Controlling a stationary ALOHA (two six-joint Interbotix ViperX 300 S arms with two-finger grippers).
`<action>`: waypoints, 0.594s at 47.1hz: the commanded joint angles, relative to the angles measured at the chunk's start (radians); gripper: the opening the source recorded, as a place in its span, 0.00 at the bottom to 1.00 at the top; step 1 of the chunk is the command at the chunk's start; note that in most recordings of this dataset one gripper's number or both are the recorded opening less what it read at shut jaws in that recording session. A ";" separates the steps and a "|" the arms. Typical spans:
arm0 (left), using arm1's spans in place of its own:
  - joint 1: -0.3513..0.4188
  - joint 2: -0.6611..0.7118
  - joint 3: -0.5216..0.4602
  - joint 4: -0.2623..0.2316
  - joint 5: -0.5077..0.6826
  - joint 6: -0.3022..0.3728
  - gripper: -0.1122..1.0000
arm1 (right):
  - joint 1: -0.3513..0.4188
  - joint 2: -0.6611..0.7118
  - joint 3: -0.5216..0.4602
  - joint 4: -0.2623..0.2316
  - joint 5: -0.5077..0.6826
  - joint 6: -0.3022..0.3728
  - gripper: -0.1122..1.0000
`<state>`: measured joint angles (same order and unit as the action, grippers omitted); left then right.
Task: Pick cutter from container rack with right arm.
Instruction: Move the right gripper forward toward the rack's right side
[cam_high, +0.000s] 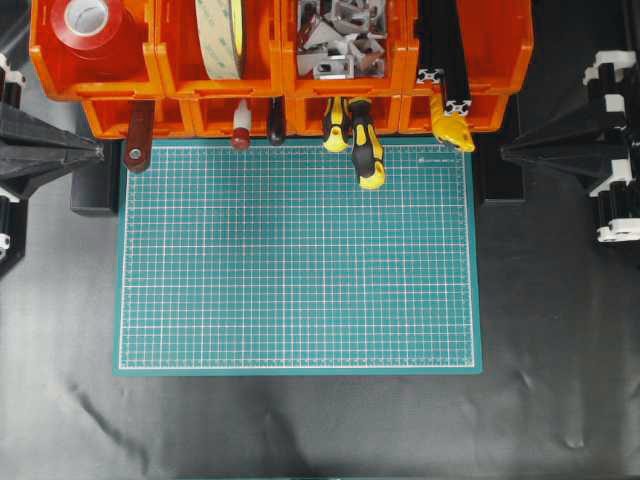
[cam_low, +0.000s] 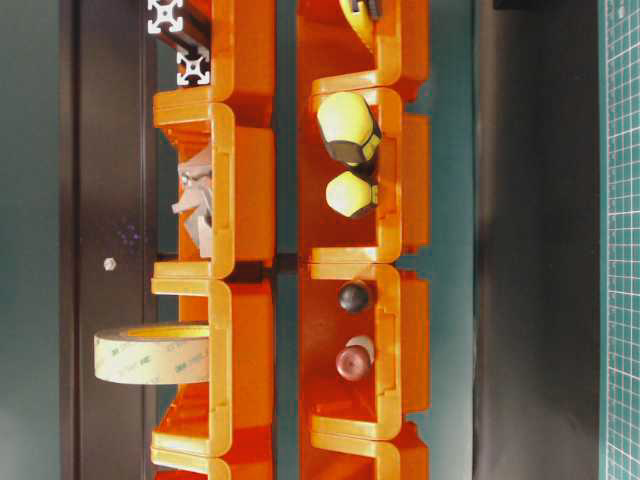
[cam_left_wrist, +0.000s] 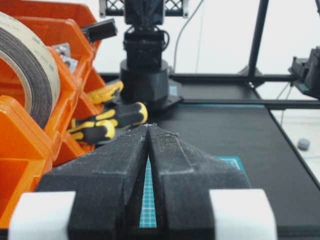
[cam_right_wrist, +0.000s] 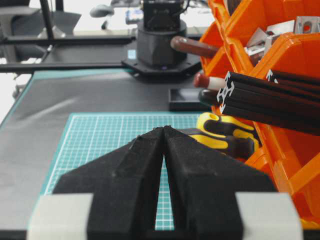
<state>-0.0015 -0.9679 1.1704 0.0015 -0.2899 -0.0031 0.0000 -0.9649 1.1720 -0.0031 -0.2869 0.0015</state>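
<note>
Lighting: even, bright overhead; soft sheen on black worktop (cam_high: 300, 430); wrist views blown white behind; near tools (cam_left_wrist: 148, 131) soft-focused; table-level view sharp, saturated.

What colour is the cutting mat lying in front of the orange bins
Green with a fine white grid, clearest in the overhead view: cutting mat.

Table (cam_high: 300, 430) is covered in wrinkled black sheeting. Green cutting mat (cam_high: 297, 260) is laid flat at centre. Orange container rack (cam_high: 280, 60) is set along the far edge, overlapping the mat's top.
</note>
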 joint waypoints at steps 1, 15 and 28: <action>-0.008 0.040 -0.023 0.026 0.046 -0.054 0.15 | -0.011 0.015 -0.023 0.008 -0.011 0.012 0.12; -0.012 0.025 -0.089 0.035 0.198 -0.160 0.10 | -0.002 0.091 -0.098 0.014 0.103 0.021 0.10; -0.011 -0.023 -0.117 0.035 0.279 -0.158 0.10 | 0.044 0.202 -0.267 -0.041 0.397 0.011 0.10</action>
<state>-0.0123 -0.9863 1.0891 0.0337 -0.0230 -0.1595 0.0184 -0.7885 0.9910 -0.0107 -0.0169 0.0138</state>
